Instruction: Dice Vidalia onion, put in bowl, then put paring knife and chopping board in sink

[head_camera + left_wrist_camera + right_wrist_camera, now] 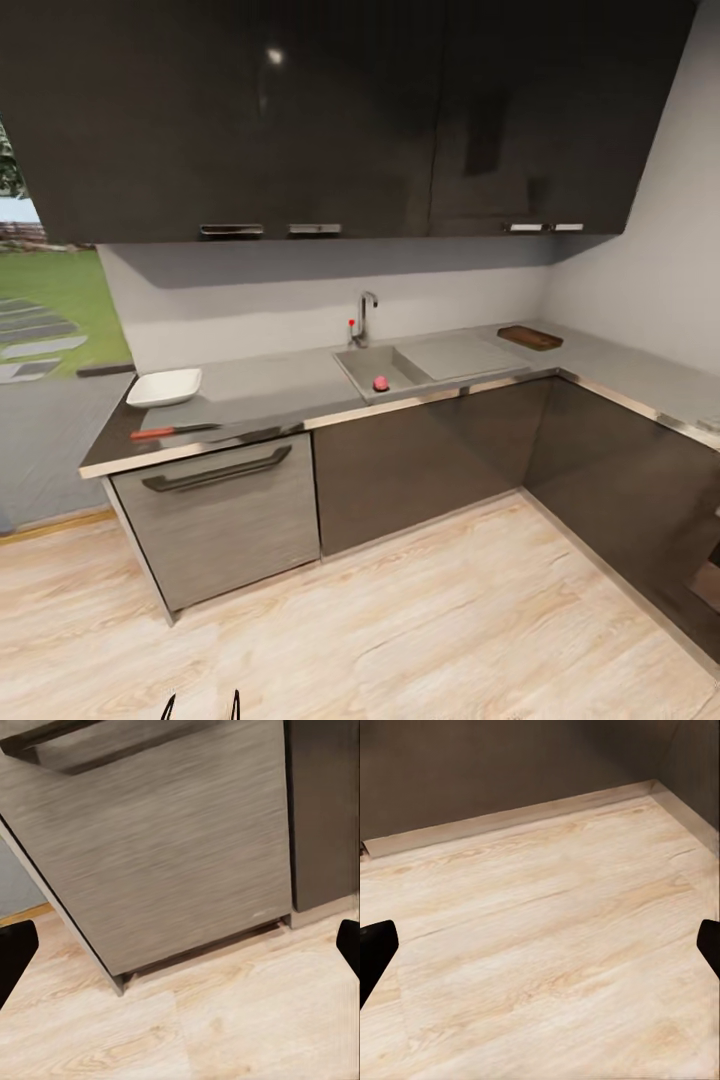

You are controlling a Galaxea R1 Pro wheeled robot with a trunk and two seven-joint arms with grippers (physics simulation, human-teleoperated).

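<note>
A small reddish round onion [381,383] lies in the sink [362,366], under the faucet. On the grey countertop [270,385], the brown chopping board [530,337] rests far right near the corner. The white bowl [165,387] sits at the left end, and the red-handled paring knife [172,431] lies just in front of it by the steel edge. My left gripper [203,708] shows two dark fingertips low over the floor, far from the counter. It is open [180,949], facing a cabinet front. My right gripper [540,949] is open above bare floor.
A grey dishwasher-style front with a long dark handle [218,470] stands below the bowl. Dark base cabinets [430,450] run right and turn along the right wall. Dark wall cupboards [330,110] hang above. Light wooden floor [400,620] stretches between me and the counter.
</note>
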